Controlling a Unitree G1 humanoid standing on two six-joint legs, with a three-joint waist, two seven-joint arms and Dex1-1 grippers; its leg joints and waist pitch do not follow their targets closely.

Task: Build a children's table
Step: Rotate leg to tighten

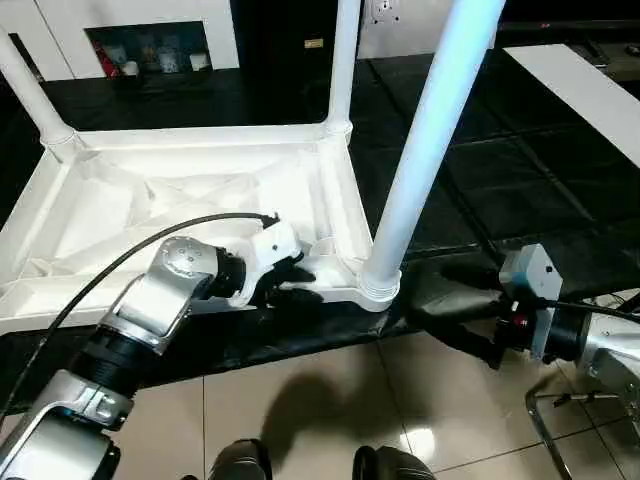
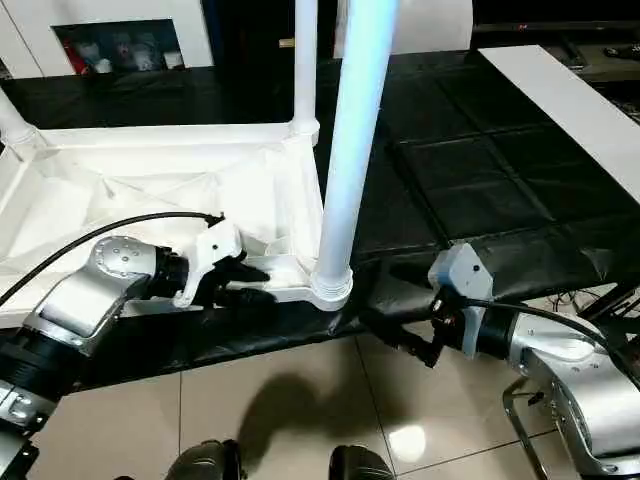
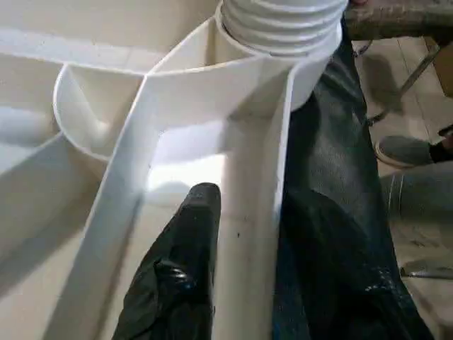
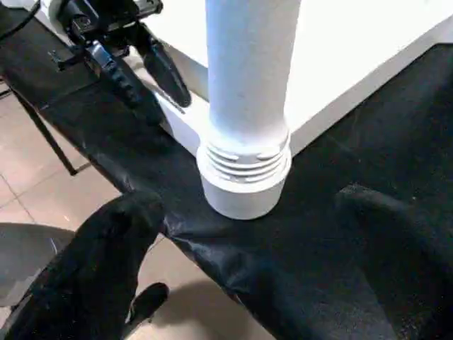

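- Three legs stand upright in the corner sockets of the table top (image 1: 190, 195), which lies underside up on the bench (image 1: 520, 180), itself draped in black sheeting.
- Near leg (image 1: 425, 150): seated in the corner socket (image 1: 378, 285) closest to the robot. Thread rings show above the socket rim in both wrist views, so the leg is judged not fully screwed home.
- Left gripper (image 1: 288, 287): jaws straddle the near rim wall (image 3: 248, 234) of the top, just beside that socket. One finger (image 3: 185, 248) lies inside the rim, the other outside. Whether the jaws are clamped on the wall or only standing around it cannot be told.
- Right gripper (image 2: 400, 335): jaws wide apart and holding nothing, level with the bench edge, near the base of the near leg but not touching it.
- Handling, judged: the top is a thin ribbed plastic moulding, light and fairly stiff, and likely to slide on the sheeting when a leg is turned. Hold it by the rim wall close to the socket being worked, where the ribs stiffen it.
- Legs, judged: smooth, round, tapered and light, so slippery in the jaws. Grip low, near the thick threaded end, for best torque and least wobble.
- Risk, judged: side load on a tall leg may tip the light top or cross the threads.
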